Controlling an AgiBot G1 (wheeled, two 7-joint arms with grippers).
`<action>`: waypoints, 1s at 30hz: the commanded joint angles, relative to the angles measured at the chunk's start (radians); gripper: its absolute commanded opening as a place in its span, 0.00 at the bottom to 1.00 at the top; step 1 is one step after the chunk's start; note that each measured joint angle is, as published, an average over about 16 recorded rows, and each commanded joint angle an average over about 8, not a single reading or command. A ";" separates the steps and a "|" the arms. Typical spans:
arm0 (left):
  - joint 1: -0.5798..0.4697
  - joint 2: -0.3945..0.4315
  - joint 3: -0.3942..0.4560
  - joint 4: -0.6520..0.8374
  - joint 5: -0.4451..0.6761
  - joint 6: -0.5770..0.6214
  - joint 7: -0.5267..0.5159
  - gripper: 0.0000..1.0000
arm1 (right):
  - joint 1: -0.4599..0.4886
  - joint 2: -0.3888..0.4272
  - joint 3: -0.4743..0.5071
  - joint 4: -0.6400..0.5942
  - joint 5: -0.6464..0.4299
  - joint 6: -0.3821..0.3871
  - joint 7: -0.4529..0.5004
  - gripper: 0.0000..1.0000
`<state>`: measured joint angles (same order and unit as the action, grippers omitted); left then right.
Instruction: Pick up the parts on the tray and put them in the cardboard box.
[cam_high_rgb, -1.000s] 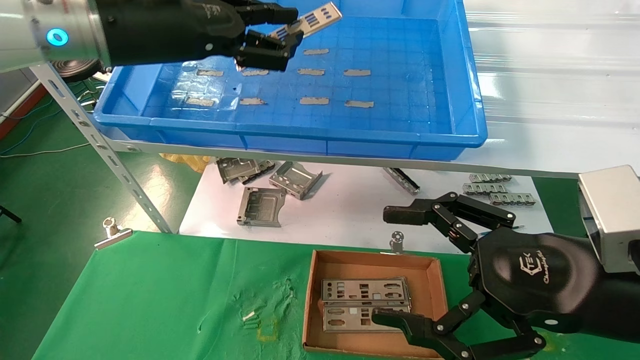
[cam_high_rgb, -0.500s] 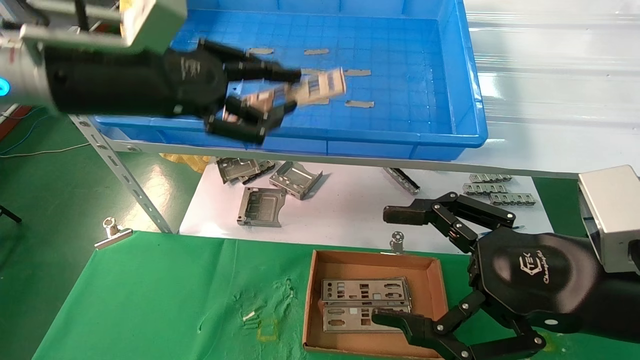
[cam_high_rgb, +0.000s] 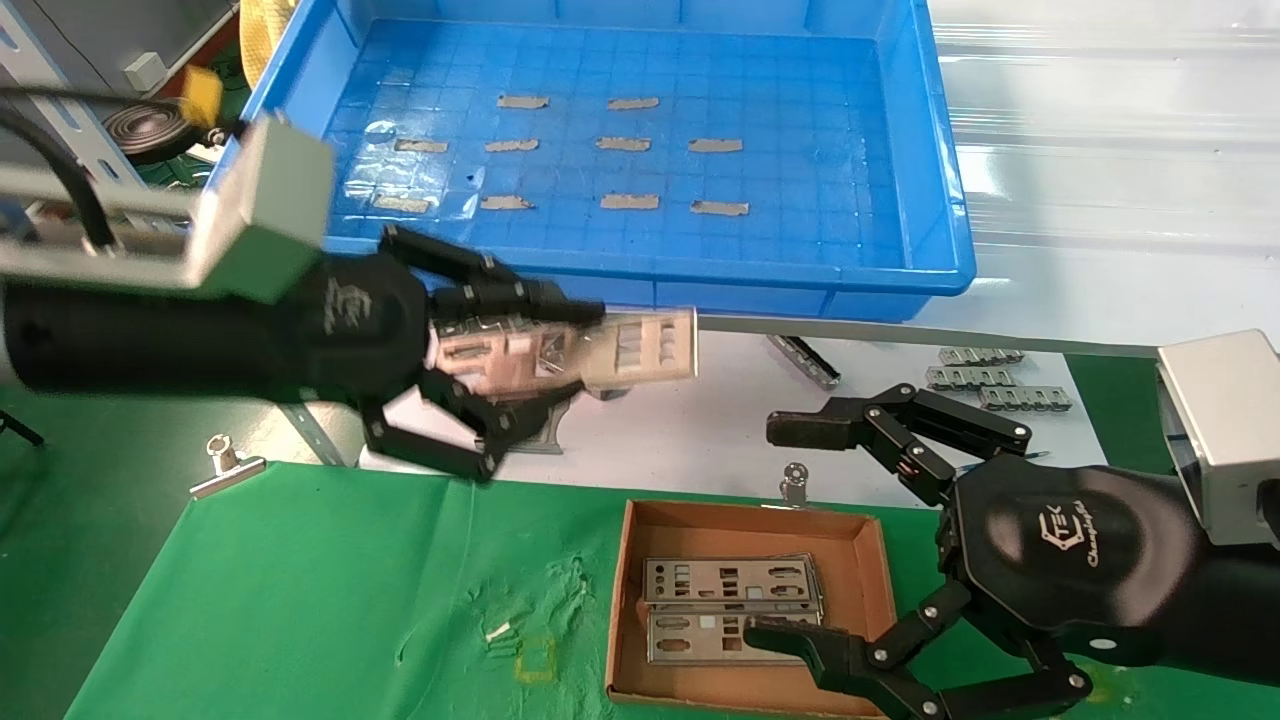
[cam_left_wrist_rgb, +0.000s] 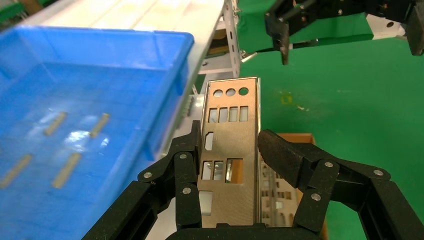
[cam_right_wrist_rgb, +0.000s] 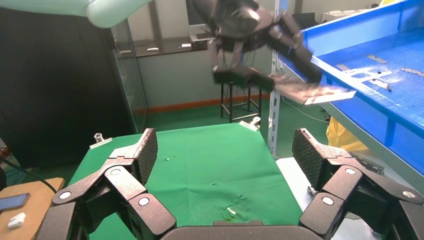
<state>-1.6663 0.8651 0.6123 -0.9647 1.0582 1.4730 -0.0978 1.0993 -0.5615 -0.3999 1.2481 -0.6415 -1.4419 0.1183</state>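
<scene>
— while the left tool (cam_high_rgb: 500, 375) is seen from the head view below the front wall of the tray (cam_high_rgb: 930, 150), what is it pinching?
— a part (cam_high_rgb: 600, 350) is gripped flat between its fingers, over the white surface (cam_high_rgb: 700, 420). the punched holes are shown clearly only by the left wrist view (cam_left_wrist_rgb: 229, 150).
— and the tray's floor?
— only grey tape strips (cam_high_rgb: 620, 143) are seen on it.
— where is the right tool (cam_high_rgb: 800, 530)?
— it is held spread wide at the cardboard box (cam_high_rgb: 740, 520), lower finger over the parts (cam_high_rgb: 700, 600) lying inside. that box is missed entirely by the right wrist view, where the green cloth (cam_right_wrist_rgb: 210, 170) and the left tool are shown instead.
</scene>
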 joint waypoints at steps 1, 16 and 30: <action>0.033 -0.024 -0.003 -0.077 -0.009 -0.022 -0.037 0.00 | 0.000 0.000 0.000 0.000 0.000 0.000 0.000 1.00; 0.235 0.185 0.101 0.051 0.123 -0.236 0.027 0.00 | 0.000 0.000 0.000 0.000 0.000 0.000 0.000 1.00; 0.276 0.456 0.169 0.297 0.240 -0.420 0.242 0.00 | 0.000 0.000 0.000 0.000 0.000 0.000 0.000 1.00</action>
<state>-1.3907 1.3048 0.7830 -0.6782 1.2920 1.0600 0.1342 1.0993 -0.5615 -0.4000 1.2481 -0.6415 -1.4419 0.1182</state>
